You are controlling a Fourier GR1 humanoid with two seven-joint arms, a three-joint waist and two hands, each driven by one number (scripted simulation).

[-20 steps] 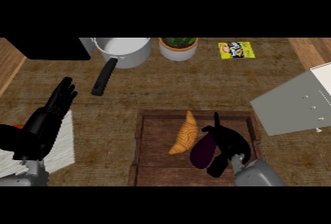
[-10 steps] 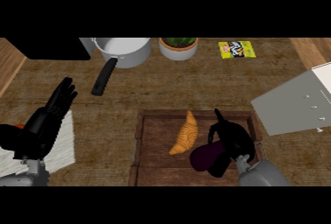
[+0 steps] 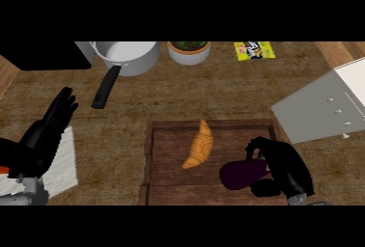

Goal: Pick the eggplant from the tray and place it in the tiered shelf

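Brown woven-looking worktop (image 3: 214, 96) fills pretty much the whole head view, seen from steeply above. Up at the back there's a grey pot (image 3: 132, 55) with a long black handle (image 3: 105, 88) sticking down toward the middle, a small potted plant (image 3: 189, 50) right beside it, and a yellow packet (image 3: 254, 50) a bit further to the right. On the right side the grey tiered shelf (image 3: 324, 108) pokes in at an angle, its near corner just beside the tray's far right corner.

Dark wooden tray (image 3: 160, 159) sits in the lower middle. Inside it there's an orange croissant (image 3: 198, 144) lying lengthwise, roughly in the centre. The eggplant (image 3: 239, 173) is the dark purple blob to the right of the croissant, near it but not touching as far as I can see, low over the right half of the tray; can't tell if it's resting on the tray floor or lifted a little.

Right robot hand (image 3: 281, 164) is curled round the eggplant from the right side, fingers wrapped over its top and the thumb coming round below, so part of the eggplant is hidden.

Left robot hand (image 3: 50, 130) is way off at the left edge, fingers straight and pointing up, holding nothing, sitting over a white cloth (image 3: 64, 164).
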